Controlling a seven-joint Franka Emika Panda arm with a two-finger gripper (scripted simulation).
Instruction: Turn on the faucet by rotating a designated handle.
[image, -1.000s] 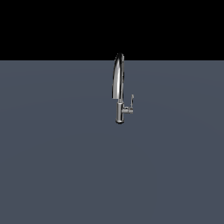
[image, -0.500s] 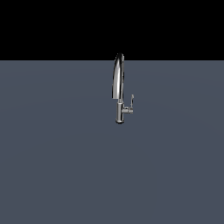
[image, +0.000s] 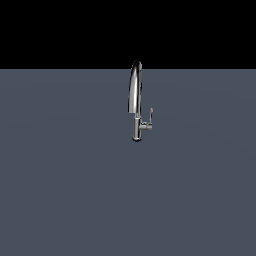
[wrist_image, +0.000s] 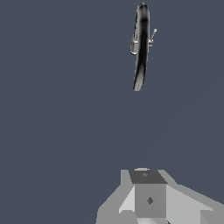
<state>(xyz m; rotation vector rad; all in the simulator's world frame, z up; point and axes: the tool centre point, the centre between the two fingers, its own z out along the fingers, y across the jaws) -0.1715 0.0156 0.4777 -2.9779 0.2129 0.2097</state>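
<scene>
In the exterior view, a tall, slim, shiny chrome faucet (image: 135, 97) with a high arched gooseneck spout is seen standing upright on a flat, plain grey-blue surface (image: 65, 190), a little above the middle of the picture. Its straight cylindrical stem is planted on the surface, and the top of the arch reaches just above the line where the surface meets the black background. The small thin chrome lever handle (image: 149, 120) is carried on a short horizontal stub that sticks out from the lower stem toward the exterior view's right, with the lever itself pointing upward. Neither arm nor gripper is visible in this view.

In the wrist view, the faucet (wrist_image: 141, 48) is seen from above, as a narrow dark and bright chrome shape lying well apart from the camera's own hardware. The handle (wrist_image: 152, 36) appears as a thin bright sliver beside the stem. A pale grey blocky part of the gripper (wrist_image: 146, 199) is seen at the picture's edge, far from the faucet; its fingertips are out of sight, so it cannot be told whether the jaws are wide or narrow.
</scene>
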